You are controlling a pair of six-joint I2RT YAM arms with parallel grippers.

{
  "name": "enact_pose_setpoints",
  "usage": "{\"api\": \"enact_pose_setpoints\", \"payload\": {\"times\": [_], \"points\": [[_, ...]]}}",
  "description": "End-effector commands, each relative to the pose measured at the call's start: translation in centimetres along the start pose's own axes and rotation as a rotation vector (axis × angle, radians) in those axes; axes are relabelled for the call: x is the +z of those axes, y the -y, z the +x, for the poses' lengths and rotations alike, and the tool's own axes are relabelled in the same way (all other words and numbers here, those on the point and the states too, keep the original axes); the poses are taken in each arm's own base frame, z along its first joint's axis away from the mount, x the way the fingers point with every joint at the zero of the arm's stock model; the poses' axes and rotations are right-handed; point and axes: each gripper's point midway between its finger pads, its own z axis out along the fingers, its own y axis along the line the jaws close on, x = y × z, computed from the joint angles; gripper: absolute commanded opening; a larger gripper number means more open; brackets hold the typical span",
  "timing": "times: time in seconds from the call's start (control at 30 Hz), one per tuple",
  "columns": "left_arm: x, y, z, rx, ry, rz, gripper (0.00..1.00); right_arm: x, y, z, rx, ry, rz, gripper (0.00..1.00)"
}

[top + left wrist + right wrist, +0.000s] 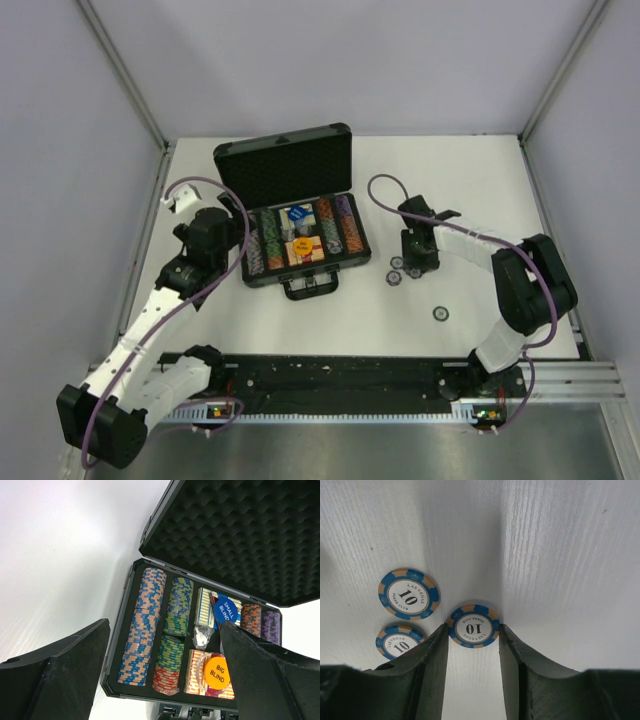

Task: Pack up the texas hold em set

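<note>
The texas hold em set is a black briefcase [285, 165] lying open on the table, its foam lid [240, 535] raised. Inside are multicoloured chip rows [142, 625], an orange "BIG BLIND" disc [216, 671] on the red card deck, and a blue "SMALL BLIND" disc [226, 611]. My left gripper [165, 625] hovers open over the case's left end, holding nothing. Right of the case, my right gripper [472, 630] points down at the table. Its two fingertips touch opposite edges of a blue "10" chip [473, 626] lying flat.
Two more blue "10" chips [408, 594] [397, 641] lie just left of the gripped one. Another lone chip [440, 313] sits nearer the front, right of centre. The case's handle [310, 287] faces the arms. Grey walls surround the white table.
</note>
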Motion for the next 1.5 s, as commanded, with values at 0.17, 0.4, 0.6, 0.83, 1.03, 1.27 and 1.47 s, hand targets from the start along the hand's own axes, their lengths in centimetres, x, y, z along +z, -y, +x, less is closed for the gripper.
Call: {"api": "enact_pose_setpoints", "payload": {"times": [0.17, 0.4, 0.6, 0.83, 1.03, 1.27, 1.47], "points": [[-0.3, 1.3, -2.2, -0.029, 0.051, 0.030, 0.97, -3.6, -1.3, -2.7, -0.009, 0.064, -0.072, 0.40], [-0.3, 1.1, -1.8, -0.029, 0.034, 0.028, 0.97, -4.0, -4.3, -1.6, -0.070, 0.051, -0.137, 0.40], [-0.3, 0.9, -1.7, -0.024, 0.030, 0.023, 0.97, -3.6, -6.1, -0.7, -0.098, 0.041, -0.152, 0.40], [-0.4, 0.9, -1.6, -0.030, 0.029, 0.026, 0.97, -2.8, -6.8, -0.1, -0.093, 0.027, -0.156, 0.43], [-0.4, 0.8, -1.7, -0.031, 0.030, 0.025, 0.97, -2.3, -6.6, 0.0, -0.101, 0.027, -0.128, 0.46], [-0.5, 0.7, -1.7, -0.033, 0.032, 0.025, 0.97, -2.9, -6.4, -0.7, -0.096, 0.057, -0.114, 0.51], [-0.5, 0.7, -1.7, -0.035, 0.031, 0.026, 0.97, -3.1, -5.7, -2.2, -0.081, 0.100, -0.057, 0.51]]}}
